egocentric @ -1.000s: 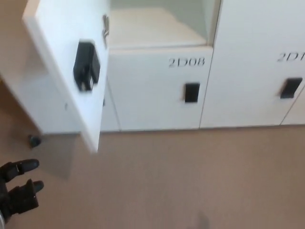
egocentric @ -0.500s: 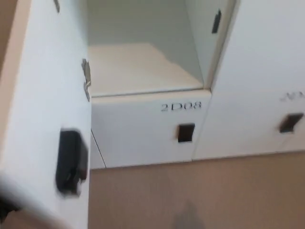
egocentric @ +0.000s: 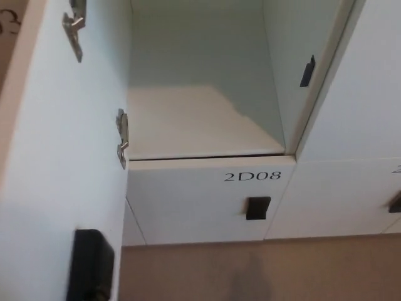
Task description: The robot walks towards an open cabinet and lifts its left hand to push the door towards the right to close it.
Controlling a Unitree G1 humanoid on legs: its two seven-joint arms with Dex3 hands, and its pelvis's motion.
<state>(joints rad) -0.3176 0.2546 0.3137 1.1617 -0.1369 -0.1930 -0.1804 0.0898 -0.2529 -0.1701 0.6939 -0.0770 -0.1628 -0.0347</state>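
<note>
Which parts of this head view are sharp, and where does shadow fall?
Head view: the label 2D08 reads sharply; the open door at the left edge looks softer. Shadow covers the back right of the cabinet shelf; its front left is brighter. No glare.

light: soft, even indoor, no glare | shadow: diagonal across the open compartment (egocentric: 200, 119), faint patch on the floor (egocentric: 250, 276) | focus: slightly soft, mild blur

The white cabinet door (egocentric: 56, 175) stands swung wide open along the picture's left, its inner face showing two metal hinges (egocentric: 122, 137) and a black latch block (egocentric: 91, 266) low down. The open compartment (egocentric: 200, 119) beside it shows a pale, bare shelf.
</note>
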